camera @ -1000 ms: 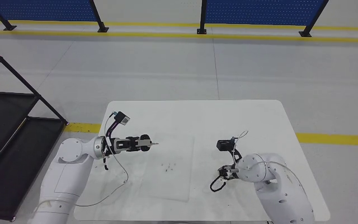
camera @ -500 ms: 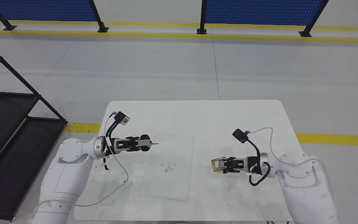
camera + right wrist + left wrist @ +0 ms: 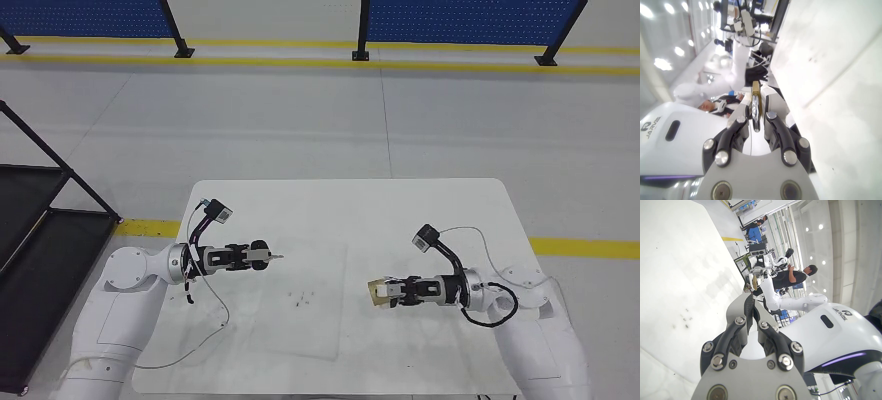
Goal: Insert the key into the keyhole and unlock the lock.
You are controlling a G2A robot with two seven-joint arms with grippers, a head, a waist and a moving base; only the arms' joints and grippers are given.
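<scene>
Left end effector: at 9 o'clock on white bench, fingers pressed together on key, thin metal tip projecting toward 3 o'clock. Right end effector: near bench centre, slightly toward 4 o'clock, clamped on brass lock; in right wrist view, lock body edge-on between the fingers, silver shackle end nearer the wrist. Key and lock: well apart, lock at roughly 3 o'clock from key tip. Dark specks: on bench between the two.
</scene>
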